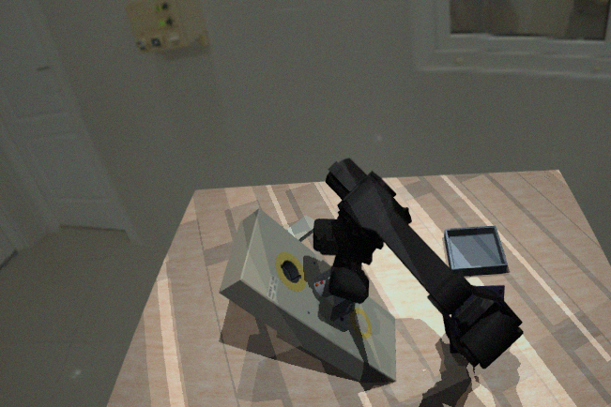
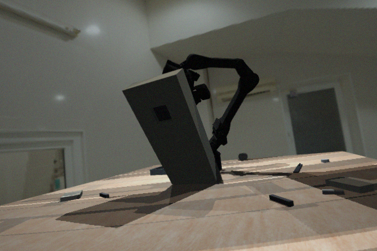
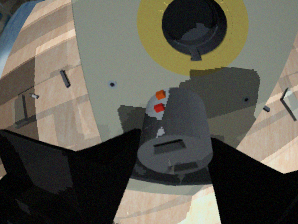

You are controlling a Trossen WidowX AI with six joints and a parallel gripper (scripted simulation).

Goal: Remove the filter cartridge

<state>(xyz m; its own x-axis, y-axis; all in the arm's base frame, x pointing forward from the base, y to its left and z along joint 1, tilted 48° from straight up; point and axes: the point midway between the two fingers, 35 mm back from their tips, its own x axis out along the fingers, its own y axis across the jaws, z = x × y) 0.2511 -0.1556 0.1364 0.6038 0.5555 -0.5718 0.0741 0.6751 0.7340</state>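
Observation:
The grey round cartridge (image 1: 320, 285) (image 3: 181, 120) is out of the round socket (image 1: 290, 271) (image 3: 192, 22), which stands open and dark inside a yellow ring. Its slotted end faces the wrist camera, and orange and red marks show on its side. My gripper (image 1: 334, 294) (image 3: 175, 140) is shut on the cartridge, one finger on each side, close in front of the tilted panel (image 1: 298, 304) (image 2: 179, 141) (image 3: 115, 50). Whether the cartridge's far end touches the panel is hidden. The tray (image 1: 481, 270) (image 2: 157, 170) is to the right of the panel in the top view, with nothing visible inside.
A second yellow ring (image 1: 369, 324) is on the panel's lower right. A pale block (image 1: 300, 228) (image 2: 70, 196) lies behind the panel in the top view. The exterior view also shows a dark bar (image 2: 281, 200), a flat block (image 2: 350, 184) and a small cylinder (image 2: 330, 192) on the table.

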